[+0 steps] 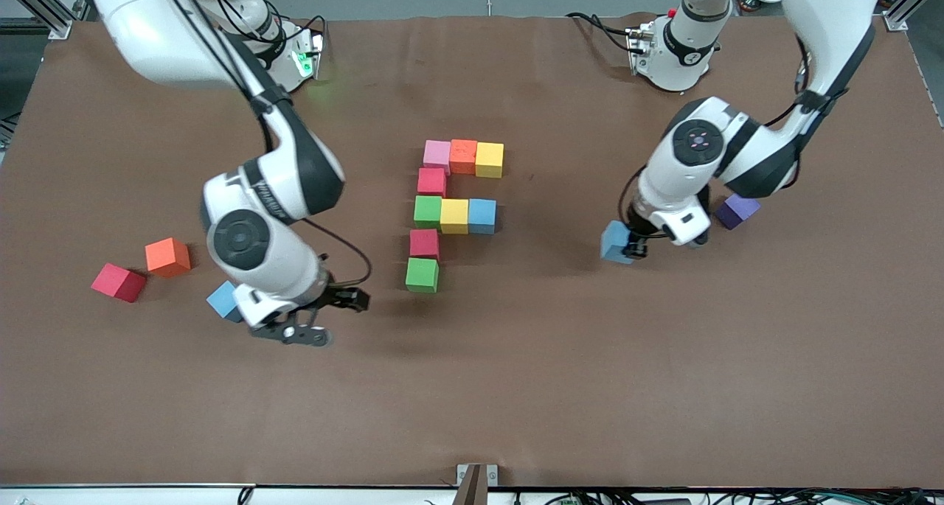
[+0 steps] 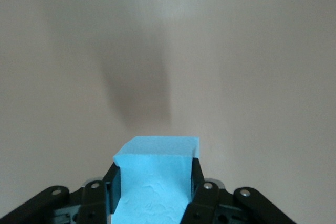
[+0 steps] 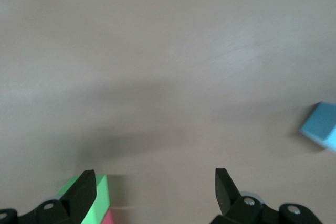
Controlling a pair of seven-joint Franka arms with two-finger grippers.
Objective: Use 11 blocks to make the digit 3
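Cubes of the unfinished 3 sit mid-bench, its long axis running from the front camera toward the robot bases and its rows pointing toward the left arm's end. Nearest the camera is 1 green cube (image 1: 422,275), with a red cube (image 1: 424,243) touching it just farther up. Next comes a row of green (image 1: 427,211), yellow (image 1: 454,216) and blue (image 1: 482,216), then a second red (image 1: 431,181), then the farthest row of pink (image 1: 436,155), orange (image 1: 463,156) and yellow (image 1: 490,160). So the nearest row has only its 1 end cube.

Right claw (image 1: 317,321) hangs released and empty over bare bench, toward the right arm's end from the nearest green cube; its wrist view cuts that cube off at the frame edge beside one finger (image 3: 84,190). A blue cube (image 1: 223,301) lies on the bench half hidden under this arm's wrist. Well apart, toward the right arm's end, lie a loose red cube (image 1: 118,281) and, just beside it and slightly farther, a loose orange cube (image 1: 168,257), both turned askew.

Left claw (image 1: 634,248) is clenched on a light-blue cube (image 1: 615,241), held over bare bench toward the left arm's end; its wrist view shows the cube (image 2: 153,179) between both fingers. A purple cube (image 1: 737,210) lies on the bench, partly covered by that arm.
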